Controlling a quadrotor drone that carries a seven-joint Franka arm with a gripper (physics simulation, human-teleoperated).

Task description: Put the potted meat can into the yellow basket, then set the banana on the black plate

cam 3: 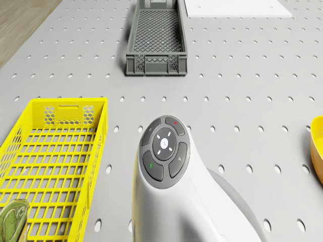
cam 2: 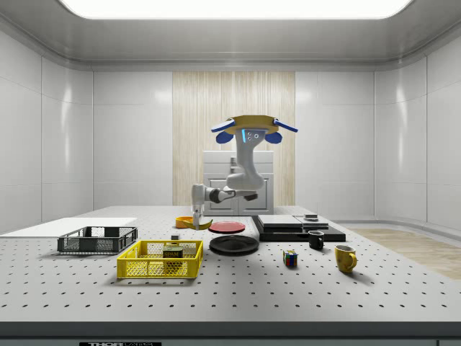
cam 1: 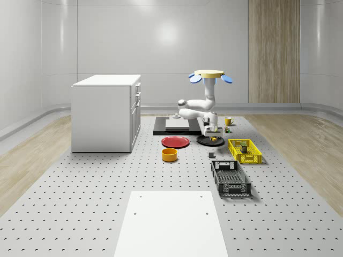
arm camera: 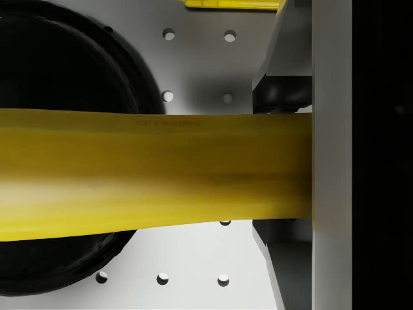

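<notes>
The drone (cam 1: pixel 209 75) hovers over the table's far middle with its arm hanging down. My gripper (cam 1: pixel 213 136) is shut on the banana (cam 1: pixel 214 141), held in the air just in front of the black plate (cam 1: pixel 203 141). In the side view the gripper (cam 2: pixel 196 218) carries the banana (cam 2: pixel 195 225) slightly above table level, near the black plate (cam 2: pixel 234 244). In the wrist view the banana (arm camera: pixel 155 171) is held between the two fingers, hiding part of the rim of the black plate (arm camera: pixel 64 71). The potted meat can (cam 1: pixel 244 146) (cam 2: pixel 172 251) (cam 3: pixel 12 217) sits inside the yellow basket (cam 1: pixel 252 158) (cam 2: pixel 144 268) (cam 3: pixel 55 108).
A dark grey basket (cam 1: pixel 230 187) stands nearer the front. A red plate (cam 1: pixel 175 142) and an orange bowl (cam 1: pixel 170 155) lie beside the black plate. A white cabinet (cam 1: pixel 106 112) stands on the whole-scene view's left. A black tray (cam 1: pixel 161 128), mugs (cam 2: pixel 345 258) and a cube (cam 2: pixel 289 259) sit farther back.
</notes>
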